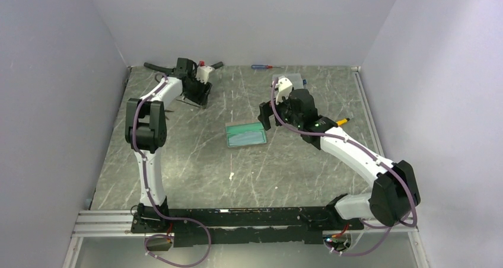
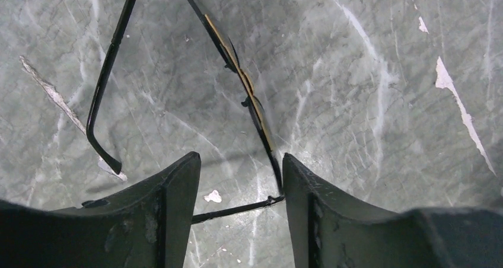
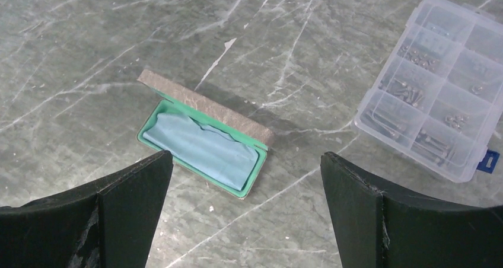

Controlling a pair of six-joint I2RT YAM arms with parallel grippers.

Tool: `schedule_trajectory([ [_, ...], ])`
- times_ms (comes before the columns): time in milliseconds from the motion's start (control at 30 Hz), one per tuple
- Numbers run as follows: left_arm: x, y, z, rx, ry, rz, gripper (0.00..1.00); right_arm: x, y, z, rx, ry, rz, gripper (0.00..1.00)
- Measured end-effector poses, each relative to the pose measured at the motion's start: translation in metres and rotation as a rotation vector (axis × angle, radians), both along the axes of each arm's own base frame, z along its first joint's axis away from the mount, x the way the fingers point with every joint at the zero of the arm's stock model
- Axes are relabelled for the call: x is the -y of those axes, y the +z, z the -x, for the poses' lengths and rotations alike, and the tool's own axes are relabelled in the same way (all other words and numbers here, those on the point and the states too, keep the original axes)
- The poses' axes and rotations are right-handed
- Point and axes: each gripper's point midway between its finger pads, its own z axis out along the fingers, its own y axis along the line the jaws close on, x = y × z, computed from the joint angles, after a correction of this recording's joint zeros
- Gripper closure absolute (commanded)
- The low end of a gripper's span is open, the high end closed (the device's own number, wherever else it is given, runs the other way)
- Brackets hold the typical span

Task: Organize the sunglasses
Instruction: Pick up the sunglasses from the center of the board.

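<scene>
On the grey marbled counter the brown case lies open in the middle of the top view, with a pale cloth inside. The right tool hangs above it, spread wide and holding nothing. The sunglasses lie on the counter in the upper left of that view, well apart from the case, arms unfolded. In the left wrist view their front, the long axis, runs from top centre down to lower centre, and the arms splay toward the left edge. The left tool is partly open, straddling the lower arm just beside its hinge, not yet clamped. We judge the pickup is not yet made. Next we need to close squarely on that thin wire.
</scene>
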Motion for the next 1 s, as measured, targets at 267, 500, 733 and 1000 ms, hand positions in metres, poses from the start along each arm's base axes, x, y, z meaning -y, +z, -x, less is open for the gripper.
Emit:
schedule_trajectory([
  [267,0.002,-0.003,-0.003,0.006,-0.002,-0.001,0.81,0.005,-0.005,0.006,-0.01,-0.015,0.0,0.01],
  [500,0.002,-0.003,-0.003,0.008,-0.01,-0.001,0.97,0.006,-0.002,0.007,-0.006,-0.015,-0.004,0.0],
  [733,0.006,0.014,0.021,-0.013,-0.115,0.004,0.97,0.011,0.001,0.008,-0.017,-0.031,-0.005,0.0],
  [1000,0.024,0.118,0.11,0.257,-0.594,0.006,0.97,0.024,0.05,-0.023,-0.037,-0.144,-0.095,0.08],
])
